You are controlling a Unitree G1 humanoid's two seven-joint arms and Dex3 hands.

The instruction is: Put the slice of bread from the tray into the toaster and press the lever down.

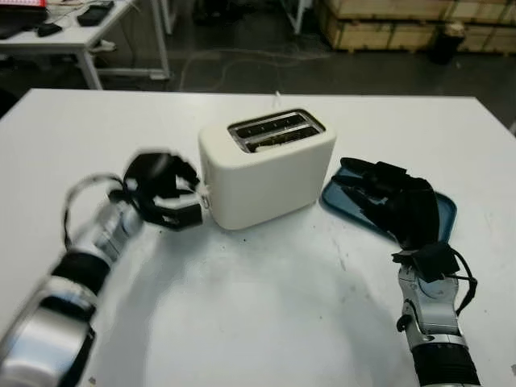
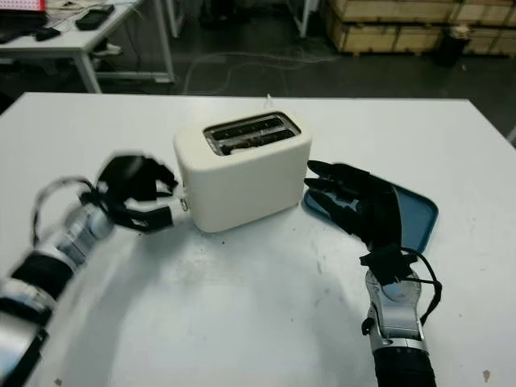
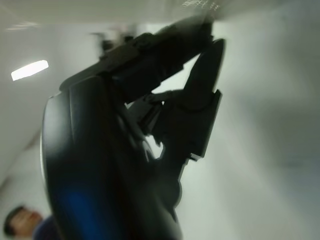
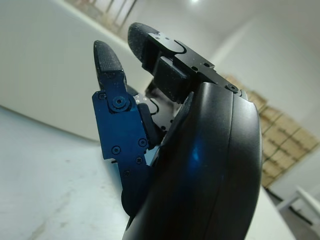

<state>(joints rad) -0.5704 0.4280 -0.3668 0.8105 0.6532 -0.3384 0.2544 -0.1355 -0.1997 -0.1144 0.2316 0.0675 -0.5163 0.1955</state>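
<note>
A cream two-slot toaster (image 1: 266, 165) stands mid-table. A pale brown edge, seemingly the bread slice (image 1: 278, 139), sits low in its nearer slot. The small lever (image 1: 206, 194) is low on the toaster's left end. My left hand (image 1: 181, 197) is blurred, with curled fingers holding nothing, right beside that lever. I cannot tell whether it touches the lever. Right of the toaster, my right hand (image 1: 363, 181) hovers open over the blue tray (image 1: 443, 211) and hides most of it. No bread shows on the visible part of the tray.
The white table (image 1: 258, 306) has free room in front of the toaster. A cord (image 1: 278, 98) runs off its far edge. Beyond stand a desk (image 1: 72, 32) and wooden crates (image 1: 387, 20). A person (image 3: 22, 222) appears in the left wrist view.
</note>
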